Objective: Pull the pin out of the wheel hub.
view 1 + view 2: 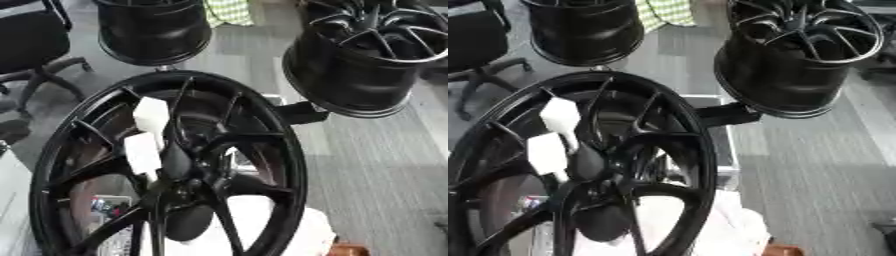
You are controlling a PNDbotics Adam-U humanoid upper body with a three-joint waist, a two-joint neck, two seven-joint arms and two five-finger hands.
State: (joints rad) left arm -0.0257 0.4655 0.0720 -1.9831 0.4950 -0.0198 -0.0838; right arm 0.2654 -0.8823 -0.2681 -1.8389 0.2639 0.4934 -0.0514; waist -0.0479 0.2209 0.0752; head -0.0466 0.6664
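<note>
I can't make out the pin; black spoked alloy wheel hub [166, 165] fills view. Hand [150, 135], possibly my left, white pads at the spokes, grip unclear.

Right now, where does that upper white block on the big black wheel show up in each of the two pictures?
Left eye view: the upper white block sits left of centre, against the spokes of the big wheel.
Right eye view: the same block lies further toward the left edge.
Shared landmark: the second white block just below it, and the spoked wheel at upper right.
</note>
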